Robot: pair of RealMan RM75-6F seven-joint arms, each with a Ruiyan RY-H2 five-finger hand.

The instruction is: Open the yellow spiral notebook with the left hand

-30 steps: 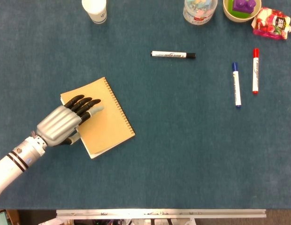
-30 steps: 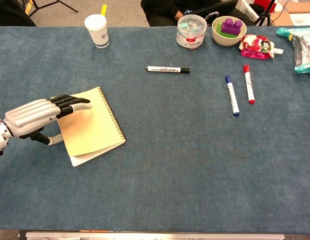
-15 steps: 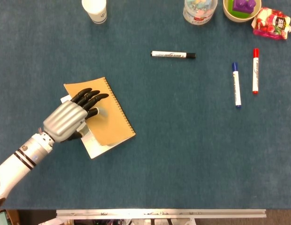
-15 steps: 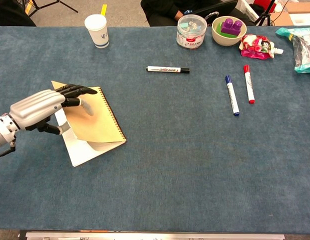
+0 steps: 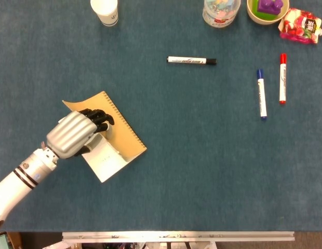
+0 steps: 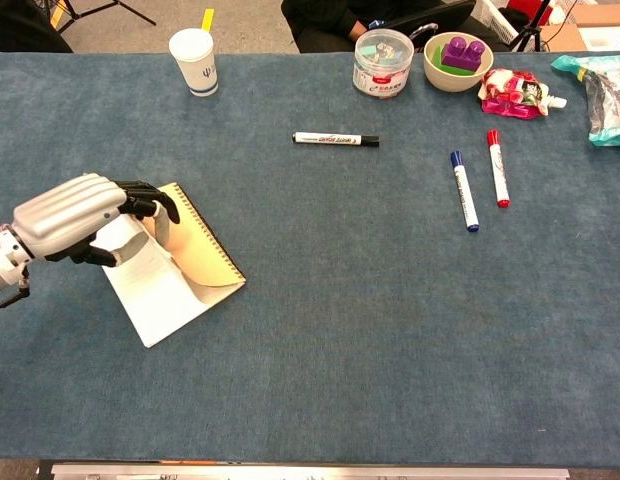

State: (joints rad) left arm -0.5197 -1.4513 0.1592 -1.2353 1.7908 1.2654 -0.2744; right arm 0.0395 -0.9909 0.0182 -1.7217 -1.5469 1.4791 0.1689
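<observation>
Right now the left hand has its dark fingers curled over the free edge of the notebook's yellow cover, holding that cover lifted and curled up off the white lined page beneath. The notebook lies directly under and just beside the hand, its spiral binding on the side away from the wrist, and the bare page shows below the knuckles. Neither view shows the right hand.

Farther out from the hand, well apart across the blue table, a black marker lies flat. Up beyond the hand near the far edge stands a white paper cup. Farther still, off to the side opposite the wrist, a blue marker and a red marker lie side by side. Beyond them, along the far edge, sit a clear plastic tub, a bowl holding a purple block, and a red-and-white packet.
</observation>
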